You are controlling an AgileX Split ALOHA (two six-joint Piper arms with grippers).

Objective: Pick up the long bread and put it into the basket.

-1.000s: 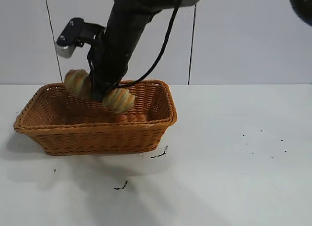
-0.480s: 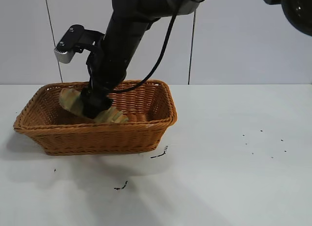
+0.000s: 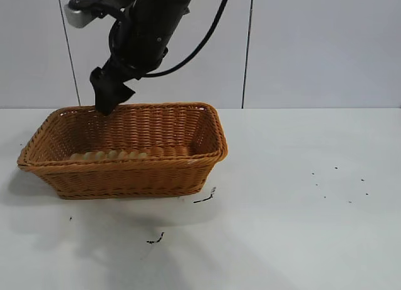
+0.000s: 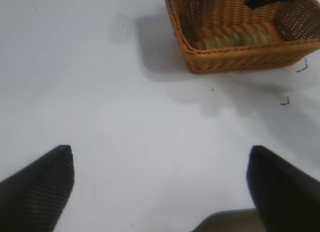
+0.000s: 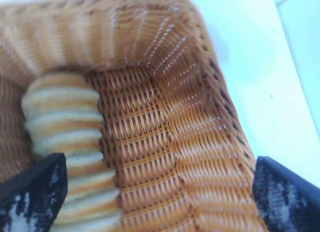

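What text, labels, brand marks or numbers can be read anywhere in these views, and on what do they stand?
None: no readable text in any view.
The basket, the long bread lying in it, the table and the wall panels bear no print.
The small dark marks on the table are specks, not writing.
The right gripper above the basket shows no label.

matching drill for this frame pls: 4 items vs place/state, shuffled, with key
Items
1. long bread
2. basket
3. right hand
4. left hand

Places/states
A. open, above bare table, apart from the basket
B. lying along the basket's floor by its front wall
C. on the white table, upright
D. open, empty, above the basket's back rim

Pairs: 1-B, 2-C, 3-D, 4-A
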